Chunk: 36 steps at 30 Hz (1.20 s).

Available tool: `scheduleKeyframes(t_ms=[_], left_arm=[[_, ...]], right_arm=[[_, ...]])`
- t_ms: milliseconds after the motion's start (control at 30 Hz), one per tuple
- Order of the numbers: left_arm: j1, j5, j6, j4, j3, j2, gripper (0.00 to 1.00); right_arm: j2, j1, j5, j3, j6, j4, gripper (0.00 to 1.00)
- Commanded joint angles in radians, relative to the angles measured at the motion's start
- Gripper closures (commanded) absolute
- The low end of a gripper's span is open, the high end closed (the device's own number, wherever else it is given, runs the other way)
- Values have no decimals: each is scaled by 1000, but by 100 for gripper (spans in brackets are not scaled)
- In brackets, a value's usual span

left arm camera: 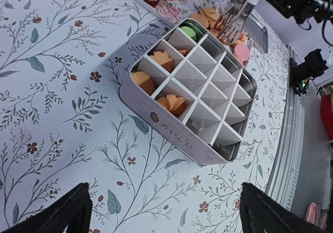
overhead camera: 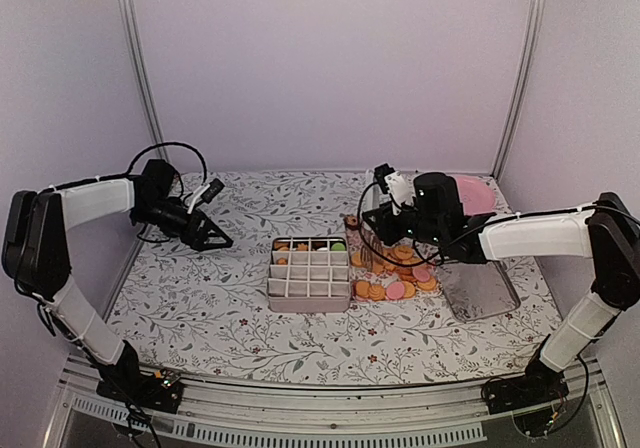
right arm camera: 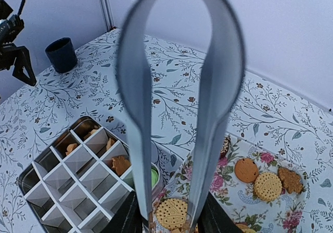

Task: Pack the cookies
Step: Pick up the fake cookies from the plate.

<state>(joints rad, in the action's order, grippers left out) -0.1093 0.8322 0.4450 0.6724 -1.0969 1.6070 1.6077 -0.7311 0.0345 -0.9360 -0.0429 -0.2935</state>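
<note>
A white tin (overhead camera: 308, 306) with grid dividers sits mid-table and holds several orange cookies (left arm camera: 161, 60) and one green cookie (left arm camera: 188, 33) in its far cells. More cookies (overhead camera: 400, 268), orange-tan and pink, lie piled on a floral tray (right arm camera: 307, 165) right of the tin. My right gripper (overhead camera: 395, 233) is shut on metal tongs (right arm camera: 208, 113) over that pile. A tan dotted cookie (right arm camera: 174, 215) shows between the tong arms; I cannot tell whether it is gripped. My left gripper (overhead camera: 205, 236) is open and empty, above the cloth left of the tin (left arm camera: 171, 124).
A shiny metal lid (overhead camera: 480, 290) lies right of the cookie pile. A large pink plate (overhead camera: 475, 196) sits at the back right. A dark cup (right arm camera: 61, 54) stands at the far left of the table. White walls enclose the table on three sides.
</note>
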Motion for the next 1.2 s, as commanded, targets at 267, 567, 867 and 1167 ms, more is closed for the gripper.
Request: scheduleKeyframes(t_ms=[267,567,867,1167], left_arm=[[5,-85,-36,-15,9,-57,1],[52,-204,-74,-105,30,-148,1],[67,-187,-72,-96,30,-146,1],[67,-158,-82,-99,36,-141,1]], right_arm=[[-29,-18,57,70,11,-125,60],[-32,-31,71,99,12,-130,54],[-12,-39,94,94,26,-131,53],[-57,-48,150,69,98,-130,53]])
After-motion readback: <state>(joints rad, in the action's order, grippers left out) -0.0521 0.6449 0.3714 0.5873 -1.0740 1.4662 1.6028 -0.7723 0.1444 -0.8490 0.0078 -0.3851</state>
